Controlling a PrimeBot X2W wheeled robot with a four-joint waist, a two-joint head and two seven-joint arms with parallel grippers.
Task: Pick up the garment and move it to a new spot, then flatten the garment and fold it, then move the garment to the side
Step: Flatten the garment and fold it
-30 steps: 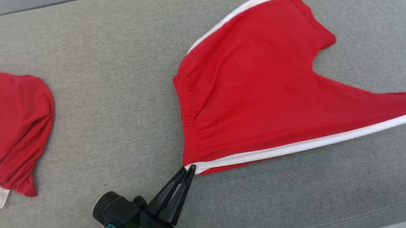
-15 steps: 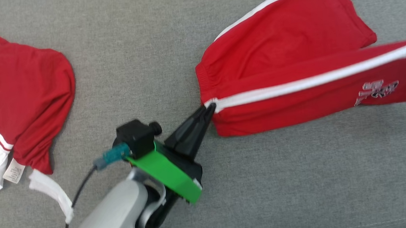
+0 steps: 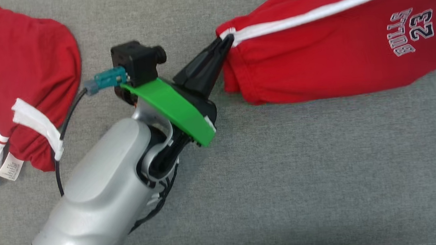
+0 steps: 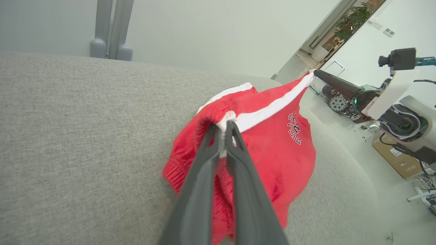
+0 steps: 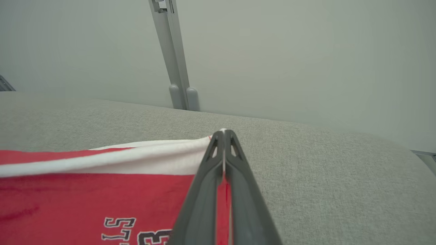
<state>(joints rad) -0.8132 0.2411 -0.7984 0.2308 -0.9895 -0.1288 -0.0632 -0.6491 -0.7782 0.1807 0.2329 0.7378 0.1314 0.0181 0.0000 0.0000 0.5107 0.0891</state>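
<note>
Left tool and right tool each clamp the red shorts (stretched between them).

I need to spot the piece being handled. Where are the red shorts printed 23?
In the head view the red shorts stretch across the upper right, one white-striped corner pinched by the left gripper; another red garment lies at far left.

The left gripper pinches the red shorts at their white-striped corner, seemingly above the grey surface.
</note>
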